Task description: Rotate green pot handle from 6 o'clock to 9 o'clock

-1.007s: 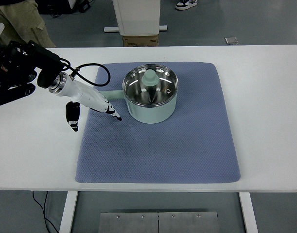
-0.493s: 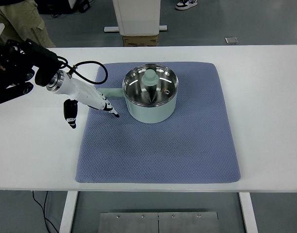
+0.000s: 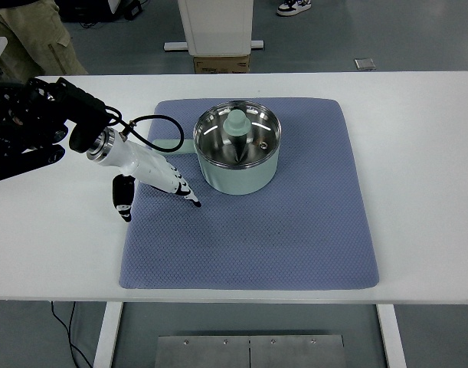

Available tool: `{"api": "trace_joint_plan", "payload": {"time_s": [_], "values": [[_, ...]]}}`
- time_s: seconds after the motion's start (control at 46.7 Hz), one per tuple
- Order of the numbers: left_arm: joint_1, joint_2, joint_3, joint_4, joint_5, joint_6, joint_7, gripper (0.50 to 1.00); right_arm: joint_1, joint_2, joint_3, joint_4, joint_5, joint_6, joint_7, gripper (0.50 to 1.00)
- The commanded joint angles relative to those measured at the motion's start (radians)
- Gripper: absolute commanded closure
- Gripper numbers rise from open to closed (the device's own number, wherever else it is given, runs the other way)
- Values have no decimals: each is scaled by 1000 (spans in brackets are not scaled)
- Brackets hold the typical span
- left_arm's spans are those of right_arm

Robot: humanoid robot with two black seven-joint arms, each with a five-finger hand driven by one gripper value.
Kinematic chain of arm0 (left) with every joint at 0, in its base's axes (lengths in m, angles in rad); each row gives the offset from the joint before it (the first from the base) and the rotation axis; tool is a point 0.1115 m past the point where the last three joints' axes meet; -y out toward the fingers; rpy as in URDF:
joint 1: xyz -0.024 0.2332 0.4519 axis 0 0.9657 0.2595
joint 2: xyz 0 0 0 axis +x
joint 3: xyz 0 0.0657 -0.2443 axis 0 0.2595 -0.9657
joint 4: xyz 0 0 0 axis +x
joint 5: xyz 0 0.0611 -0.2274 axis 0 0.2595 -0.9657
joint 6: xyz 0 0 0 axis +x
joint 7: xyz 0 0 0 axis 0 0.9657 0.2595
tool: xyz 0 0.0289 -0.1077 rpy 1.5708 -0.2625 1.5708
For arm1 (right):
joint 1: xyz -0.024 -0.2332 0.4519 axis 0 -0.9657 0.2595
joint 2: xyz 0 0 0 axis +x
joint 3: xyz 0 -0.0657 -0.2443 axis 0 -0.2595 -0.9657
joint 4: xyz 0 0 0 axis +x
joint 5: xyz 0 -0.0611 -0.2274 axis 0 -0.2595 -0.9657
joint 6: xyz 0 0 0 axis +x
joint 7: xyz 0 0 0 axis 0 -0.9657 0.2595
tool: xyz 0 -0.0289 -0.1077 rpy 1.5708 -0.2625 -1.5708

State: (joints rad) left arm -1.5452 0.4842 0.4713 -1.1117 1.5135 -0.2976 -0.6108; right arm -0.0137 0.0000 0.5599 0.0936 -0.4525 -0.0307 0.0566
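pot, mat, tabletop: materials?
Green pot: matte pale-green outside, probably enamel or painted metal; the lid mirrors light like polished steel. Mat: blue-grey, dimpled weave, looks like fabric or foam. Table: smooth white, likely laminate.

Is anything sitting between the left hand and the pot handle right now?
Nothing visible does. The left hand hovers over the blue mat, just below the pot handle, which points left from the green pot. Only bare mat lies between them.

Left hand [image 3: 153, 178] crowds the pot [image 3: 238, 149] handle; elsewhere open.
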Motion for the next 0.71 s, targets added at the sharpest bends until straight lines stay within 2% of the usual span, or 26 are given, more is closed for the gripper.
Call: {"api": "trace_joint_plan", "payload": {"time_s": [0.0,0.257,0.686], "values": [[10,-1,-2,-28,-22,-2,0,500,0,0,0,0,0,0,0,500],[28,-41,-13,-77,-193,0,0,500,0,0,0,0,0,0,0,500],[88,-105,-177,-76,-453,2,0,500,0,0,0,0,0,0,0,500]]}}
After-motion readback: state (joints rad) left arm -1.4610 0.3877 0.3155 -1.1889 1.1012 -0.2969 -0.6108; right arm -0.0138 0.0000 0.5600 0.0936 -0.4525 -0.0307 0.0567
